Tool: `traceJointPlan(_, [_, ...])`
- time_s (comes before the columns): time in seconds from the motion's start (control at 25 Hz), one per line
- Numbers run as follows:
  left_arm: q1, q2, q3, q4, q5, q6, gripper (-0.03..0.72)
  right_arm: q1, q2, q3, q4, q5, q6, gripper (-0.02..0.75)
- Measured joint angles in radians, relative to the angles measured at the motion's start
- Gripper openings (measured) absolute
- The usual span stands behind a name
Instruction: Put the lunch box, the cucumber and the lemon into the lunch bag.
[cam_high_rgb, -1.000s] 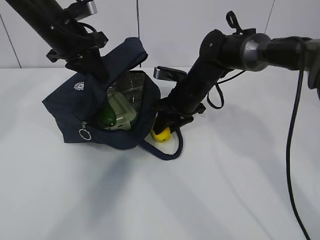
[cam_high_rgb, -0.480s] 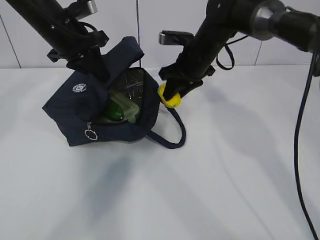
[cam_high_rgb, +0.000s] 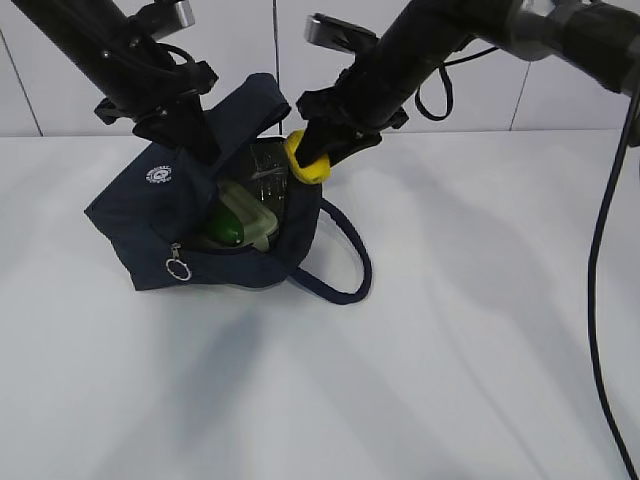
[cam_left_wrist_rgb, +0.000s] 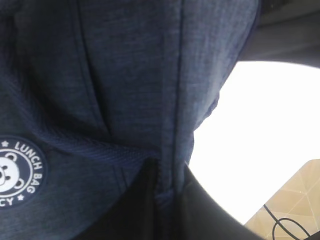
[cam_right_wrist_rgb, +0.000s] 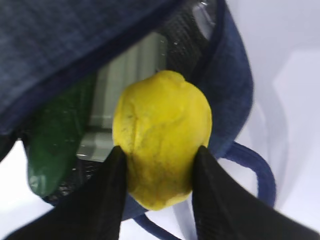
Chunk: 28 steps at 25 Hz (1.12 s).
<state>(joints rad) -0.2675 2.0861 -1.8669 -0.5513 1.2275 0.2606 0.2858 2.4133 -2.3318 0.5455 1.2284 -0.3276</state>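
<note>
The navy lunch bag (cam_high_rgb: 150, 215) sits on the white table with its mouth open toward the camera. My left gripper (cam_high_rgb: 195, 135) is shut on the bag's upper flap (cam_left_wrist_rgb: 170, 170) and holds it up. Inside the bag lie the sage-lidded lunch box (cam_high_rgb: 252, 212) and the dark green cucumber (cam_high_rgb: 225, 227). My right gripper (cam_high_rgb: 312, 158) is shut on the yellow lemon (cam_high_rgb: 305, 165) and holds it in the air at the right rim of the bag's mouth. In the right wrist view the lemon (cam_right_wrist_rgb: 162, 132) hangs over the opening, with the lunch box (cam_right_wrist_rgb: 125, 85) and cucumber (cam_right_wrist_rgb: 52, 145) below it.
The bag's loop handle (cam_high_rgb: 345, 265) lies on the table to the right of the bag. The zipper ring pull (cam_high_rgb: 177, 268) hangs at the front edge. A black cable (cam_high_rgb: 600, 250) hangs at the far right. The white table (cam_high_rgb: 450, 350) spreads in front.
My right gripper has lifted the lemon from the table beside the bag and carried it up and left to the bag's mouth. The left gripper has kept the flap raised.
</note>
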Motion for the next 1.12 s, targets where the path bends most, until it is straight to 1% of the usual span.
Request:
traceJointPlan(0.12, [0.000, 0.000, 0.000, -0.004, 0.000, 0.000, 0.015, 0.000, 0.002, 0.000, 0.058, 0.000, -0.027, 0.274])
traceJointPlan(0.36, [0.000, 0.000, 0.000, -0.007, 0.000, 0.000, 0.015, 0.000, 0.068, -0.006, 0.224, 0.001, -0.099, 0.274])
traceJointPlan(0.48, [0.000, 0.000, 0.000, -0.013, 0.000, 0.000, 0.015, 0.000, 0.092, -0.006, 0.267, -0.015, -0.123, 0.297])
traceJointPlan(0.68, [0.000, 0.000, 0.000, -0.016, 0.000, 0.000, 0.015, 0.000, 0.097, -0.006, 0.285, -0.072, -0.139, 0.391])
traceJointPlan(0.76, [0.000, 0.000, 0.000, -0.016, 0.000, 0.000, 0.015, 0.000, 0.097, -0.006, 0.287, -0.081, -0.144, 0.413])
traceJointPlan(1.12, [0.000, 0.000, 0.000, -0.020, 0.000, 0.002, 0.015, 0.000, 0.097, -0.006, 0.289, -0.085, -0.156, 0.424])
